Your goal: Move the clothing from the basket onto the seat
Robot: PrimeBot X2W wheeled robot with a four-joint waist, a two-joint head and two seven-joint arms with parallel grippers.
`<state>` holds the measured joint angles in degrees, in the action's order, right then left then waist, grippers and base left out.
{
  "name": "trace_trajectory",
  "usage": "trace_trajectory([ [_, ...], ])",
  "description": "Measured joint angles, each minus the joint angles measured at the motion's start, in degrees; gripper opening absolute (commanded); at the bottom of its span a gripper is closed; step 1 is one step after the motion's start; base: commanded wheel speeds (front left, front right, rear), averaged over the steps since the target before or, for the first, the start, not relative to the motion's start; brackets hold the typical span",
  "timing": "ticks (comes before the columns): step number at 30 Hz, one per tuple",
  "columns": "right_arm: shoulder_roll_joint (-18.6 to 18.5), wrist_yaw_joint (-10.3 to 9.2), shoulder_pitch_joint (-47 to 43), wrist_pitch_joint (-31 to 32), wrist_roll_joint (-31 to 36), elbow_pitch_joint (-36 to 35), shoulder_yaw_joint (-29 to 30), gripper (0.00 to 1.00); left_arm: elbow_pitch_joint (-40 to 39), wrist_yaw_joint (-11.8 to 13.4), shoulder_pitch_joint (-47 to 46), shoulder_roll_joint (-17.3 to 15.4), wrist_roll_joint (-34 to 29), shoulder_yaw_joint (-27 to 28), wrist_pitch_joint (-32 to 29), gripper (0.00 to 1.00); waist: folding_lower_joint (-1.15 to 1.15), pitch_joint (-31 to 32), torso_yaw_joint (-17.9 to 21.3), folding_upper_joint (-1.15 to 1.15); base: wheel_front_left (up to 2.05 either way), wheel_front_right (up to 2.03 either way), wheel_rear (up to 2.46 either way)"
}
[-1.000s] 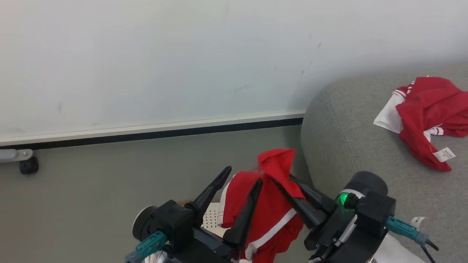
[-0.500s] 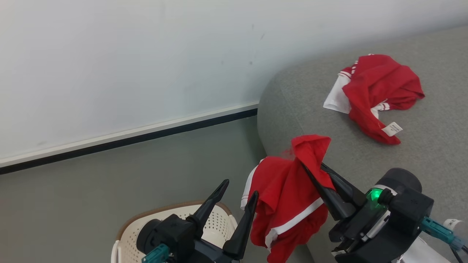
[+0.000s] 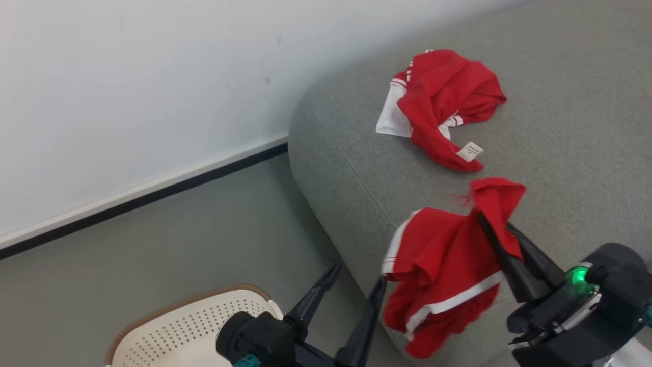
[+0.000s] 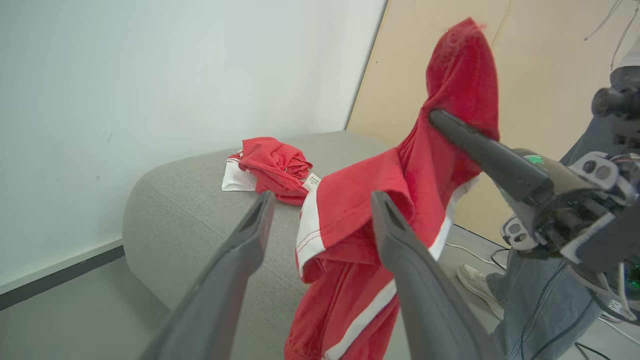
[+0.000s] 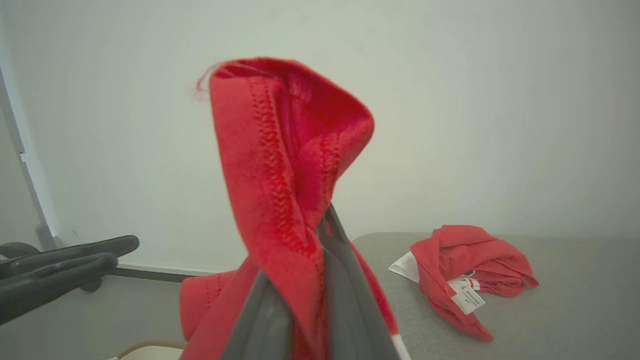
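One garment (image 3: 443, 102) lies by the seat's (image 3: 560, 153) rounded corner. The second garment (image 3: 443, 265), soft and floppy, dangles over its edge, pinched at a bunched fold by the closed right gripper (image 3: 494, 221). The left gripper (image 3: 360, 272) gapes empty.

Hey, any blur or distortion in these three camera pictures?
Head view: even light, sharp, soft shadow under the lying garment on the seat. Left wrist view: the left claw looms large, soft-edged. Right wrist view: the held garment near the lens is slightly blurred.
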<state>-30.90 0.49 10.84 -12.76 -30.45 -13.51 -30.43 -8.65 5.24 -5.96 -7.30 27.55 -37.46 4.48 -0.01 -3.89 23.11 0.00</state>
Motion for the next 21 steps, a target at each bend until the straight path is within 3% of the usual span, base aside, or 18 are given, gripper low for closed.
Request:
trace_trajectory([
  [11,-0.6,-0.47,0.5,-0.4,-7.0,1.8,6.4,0.0,1.6,-0.7,-2.3,1.6,-2.1,-3.7,0.4,1.0,0.01,-5.7,-0.4,0.01,0.0,0.0,0.0],
  [17,0.4,0.88,10.8,-0.3,-11.8,7.4,11.5,0.0,2.2,-0.7,-4.2,1.6,-2.9,-4.3,-0.3,1.0,0.01,-9.9,-2.5,0.01,0.0,0.0,0.0],
  [21,0.4,1.47,19.7,0.7,-17.0,15.6,17.2,0.0,1.8,-0.7,-4.8,1.2,-3.5,-3.9,-1.4,1.0,0.02,-13.0,-4.2,0.01,0.0,0.0,0.0],
])
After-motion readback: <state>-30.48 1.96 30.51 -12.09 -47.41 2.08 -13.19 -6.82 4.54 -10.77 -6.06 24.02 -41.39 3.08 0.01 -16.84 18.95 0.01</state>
